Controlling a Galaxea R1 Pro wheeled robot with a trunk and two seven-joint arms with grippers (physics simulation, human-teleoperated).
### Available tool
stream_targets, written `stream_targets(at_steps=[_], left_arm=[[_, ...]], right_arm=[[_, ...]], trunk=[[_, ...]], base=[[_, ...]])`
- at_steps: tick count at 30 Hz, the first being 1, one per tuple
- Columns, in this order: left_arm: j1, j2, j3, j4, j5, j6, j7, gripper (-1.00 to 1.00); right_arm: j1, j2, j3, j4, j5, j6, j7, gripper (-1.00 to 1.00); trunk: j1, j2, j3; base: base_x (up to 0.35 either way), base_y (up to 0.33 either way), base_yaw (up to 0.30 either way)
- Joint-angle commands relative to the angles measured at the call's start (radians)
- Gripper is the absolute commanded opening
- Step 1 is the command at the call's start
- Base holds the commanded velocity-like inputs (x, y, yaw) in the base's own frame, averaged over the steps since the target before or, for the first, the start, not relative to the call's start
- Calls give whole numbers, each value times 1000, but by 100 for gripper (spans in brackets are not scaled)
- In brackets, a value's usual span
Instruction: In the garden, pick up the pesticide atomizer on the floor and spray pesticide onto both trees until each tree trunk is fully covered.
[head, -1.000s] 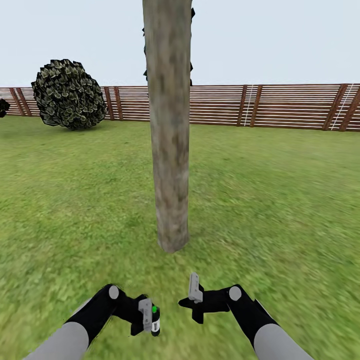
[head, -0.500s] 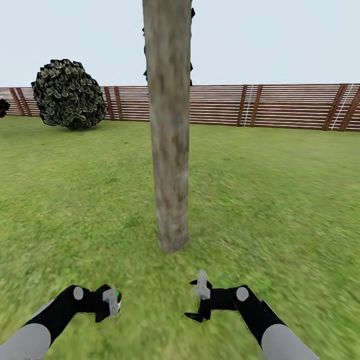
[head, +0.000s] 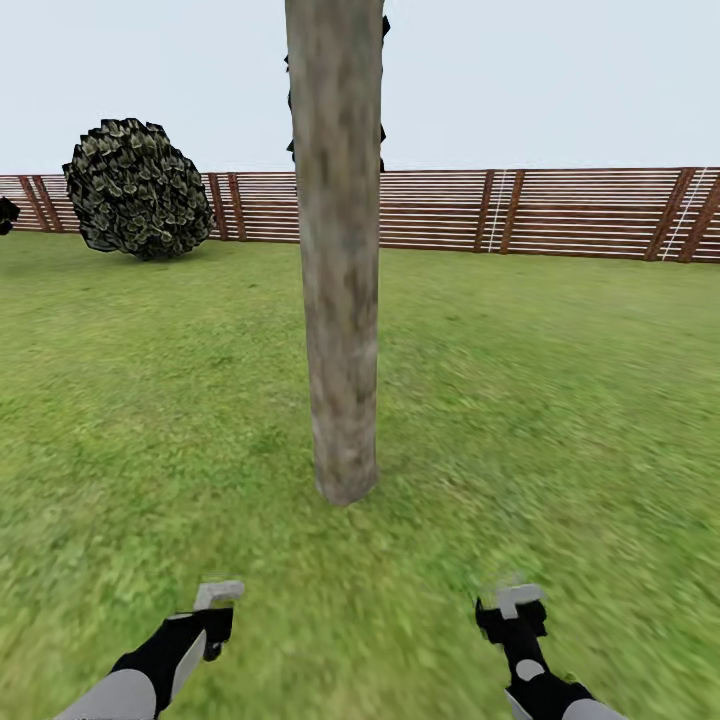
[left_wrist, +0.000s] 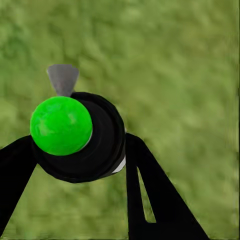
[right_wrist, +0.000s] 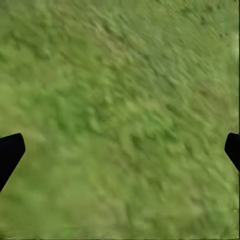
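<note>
Left gripper (left_wrist: 85, 165) holds the atomizer (left_wrist: 80, 137) clamped between its black fingers, green cap facing the wrist camera and the grey nozzle pointing out over the grass. In the head view I see that gripper (head: 215, 600) low at my left, over the lawn (head: 560, 400), short of the trunk (head: 340, 300) and to its left. Right gripper (head: 512, 605) hangs empty at my right, jaws spread wide: its wrist view shows a black fingertip (right_wrist: 10, 152) at each edge with grass between. The trunk stands straight ahead, near, its base planted in the lawn; the fence (head: 560, 212) and a round bush (head: 135, 190) lie well behind. I see no spray on the bark, so I judge the step in hand to be aiming. To do it well, I would raise the left arm and turn the wrist until the nozzle faces the trunk squarely, not the ground. I would start low at the base, sweep upward in overlapping passes, then reposition the base to reach the far side. The right arm should stay clear of the spray line.
</note>
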Motion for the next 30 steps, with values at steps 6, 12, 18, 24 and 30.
stream_targets(at_steps=[6, 12, 18, 24, 30], left_arm=[[-12, 0, -5, -19, 15, 279, -158, -100], [-14, -22, -97, -175, -5, 366, -206, -100], [-9, -56, -114, -347, -4, 515, -210, -100], [-3, -67, -148, -411, -4, 545, -210, -100], [-4, -80, -169, -412, -2, 546, -208, -100]], right_arm=[[28, -45, -7, 18, -259, -1, -17, 100], [51, -47, -7, 19, -273, -3, -18, 100], [57, -49, -8, 21, -276, -2, -21, 100], [73, -43, -7, 21, -275, -2, -20, 100], [73, -44, -7, 21, -276, -2, -21, 100]], trunk=[[0, 0, 0], [0, 0, 0], [0, 0, 0], [0, 0, 0], [0, 0, 0]], base=[[0, 0, 0], [129, 0, 0], [322, 0, 0], [282, -128, 0], [43, -280, 0]])
